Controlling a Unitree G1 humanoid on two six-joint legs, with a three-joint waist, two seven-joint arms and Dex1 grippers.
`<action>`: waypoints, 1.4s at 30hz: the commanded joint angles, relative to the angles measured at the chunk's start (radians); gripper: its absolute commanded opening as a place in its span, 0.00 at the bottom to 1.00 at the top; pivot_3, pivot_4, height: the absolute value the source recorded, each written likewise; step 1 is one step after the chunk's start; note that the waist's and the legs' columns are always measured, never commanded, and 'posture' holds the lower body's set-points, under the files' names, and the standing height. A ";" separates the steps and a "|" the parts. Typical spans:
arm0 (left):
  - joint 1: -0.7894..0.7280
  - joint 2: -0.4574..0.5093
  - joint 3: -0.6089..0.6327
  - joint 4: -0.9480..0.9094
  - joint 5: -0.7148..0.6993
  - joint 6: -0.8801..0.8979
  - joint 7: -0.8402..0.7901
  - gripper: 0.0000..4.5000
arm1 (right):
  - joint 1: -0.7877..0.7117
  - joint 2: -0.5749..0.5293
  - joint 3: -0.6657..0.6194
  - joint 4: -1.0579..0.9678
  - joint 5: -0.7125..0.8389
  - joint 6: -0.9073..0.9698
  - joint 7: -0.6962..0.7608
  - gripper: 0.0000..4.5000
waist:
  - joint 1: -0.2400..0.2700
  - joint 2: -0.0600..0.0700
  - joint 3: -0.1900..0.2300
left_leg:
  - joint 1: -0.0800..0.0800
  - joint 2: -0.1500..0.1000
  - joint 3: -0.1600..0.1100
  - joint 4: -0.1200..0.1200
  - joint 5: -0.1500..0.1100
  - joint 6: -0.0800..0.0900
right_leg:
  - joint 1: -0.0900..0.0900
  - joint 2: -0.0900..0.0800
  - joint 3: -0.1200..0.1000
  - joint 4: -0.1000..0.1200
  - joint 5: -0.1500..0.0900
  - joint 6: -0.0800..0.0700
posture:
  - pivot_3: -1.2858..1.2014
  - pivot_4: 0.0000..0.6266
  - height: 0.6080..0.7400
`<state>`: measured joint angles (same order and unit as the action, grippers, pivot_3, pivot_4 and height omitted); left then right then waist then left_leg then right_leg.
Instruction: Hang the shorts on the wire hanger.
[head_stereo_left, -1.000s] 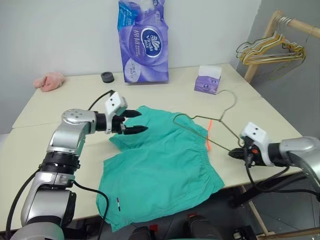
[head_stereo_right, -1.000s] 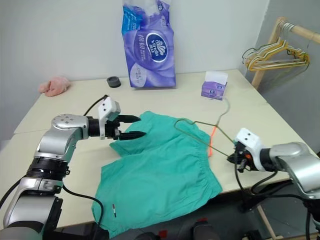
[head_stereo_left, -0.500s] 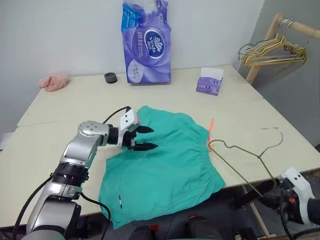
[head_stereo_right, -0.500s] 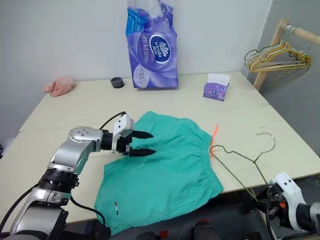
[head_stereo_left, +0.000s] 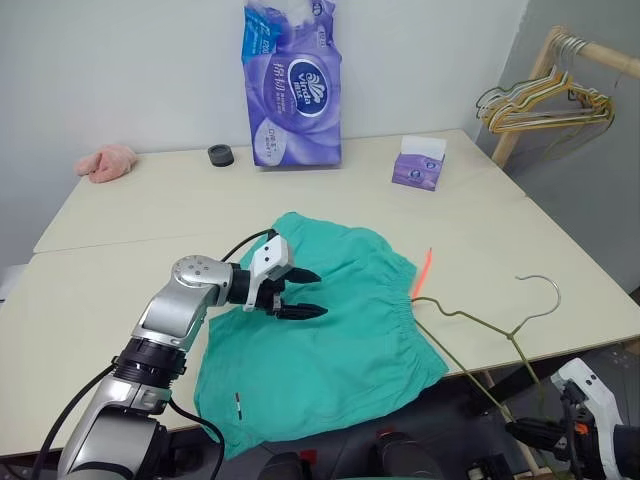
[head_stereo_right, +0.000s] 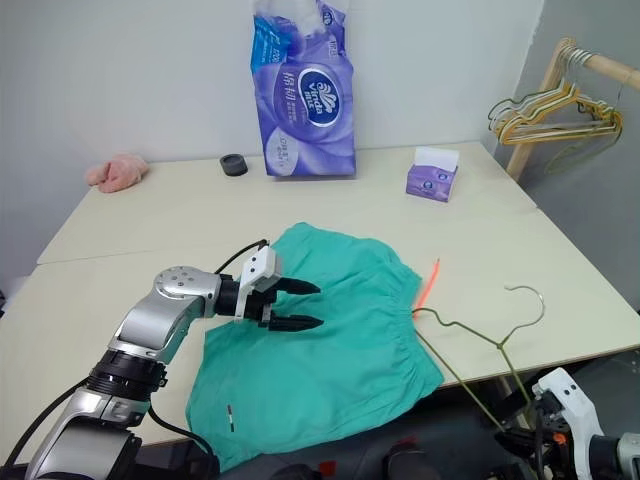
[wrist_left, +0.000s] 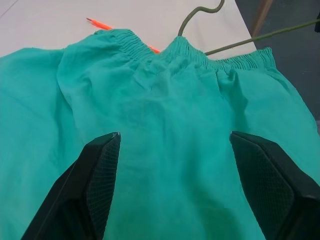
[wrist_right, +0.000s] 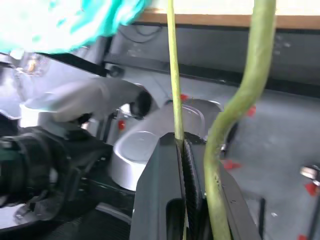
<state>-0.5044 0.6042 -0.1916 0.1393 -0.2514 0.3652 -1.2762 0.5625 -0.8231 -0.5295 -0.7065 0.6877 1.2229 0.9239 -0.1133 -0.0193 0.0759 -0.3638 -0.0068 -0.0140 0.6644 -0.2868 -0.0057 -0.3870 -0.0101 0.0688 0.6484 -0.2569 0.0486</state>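
The wide cream bench carries the teal-green fabric shorts, spread flat with their gathered waistband toward the right edge. The thin olive-green wire hanger juts past that edge, hook lifted, beside the waistband. The left hand hovers over the shorts, fingers spread. The right hand pinches the hanger's wire below the bench edge.

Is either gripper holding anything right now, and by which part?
The right gripper is shut on the wire hanger, pinching a lower wire below the table edge. The left gripper hangs open over the shorts.
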 joint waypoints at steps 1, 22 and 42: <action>-0.005 0.002 0.001 -0.031 -0.002 -0.012 0.007 0.82 | -0.013 -0.040 -0.018 -0.012 0.048 -0.008 0.033 0.00 | 0.000 0.000 0.000 | 0.000 0.000 0.000 0.000 0.000 0.000 | 0.000 0.000 0.000 0.000 0.000 0.000 | 0.45 0.09 1.00; 0.019 0.008 0.003 -0.041 0.005 -0.031 0.021 0.82 | -0.206 -0.032 0.176 0.118 0.121 0.082 -0.116 0.00 | 0.004 -0.002 0.000 | 0.000 0.000 0.000 0.000 0.000 0.000 | 0.000 0.000 0.000 0.000 0.000 0.000 | 0.45 0.10 1.00; -0.009 -0.017 0.025 0.017 0.015 -0.058 0.070 0.82 | -0.480 -0.070 0.255 0.245 0.153 0.059 -0.126 0.00 | 0.001 -0.002 0.000 | -0.001 0.000 -0.001 0.000 0.000 0.000 | 0.000 0.001 0.000 0.000 0.000 0.000 | 0.44 0.09 1.00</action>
<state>-0.4845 0.5932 -0.1913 0.1504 -0.2377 0.3219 -1.2282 0.1149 -0.8867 -0.2900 -0.4508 0.8279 1.2820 0.8032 -0.1127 -0.0215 0.0756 -0.3643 -0.0064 -0.0145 0.6645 -0.2868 -0.0055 -0.3872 -0.0094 0.0692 0.6480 -0.2566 0.0486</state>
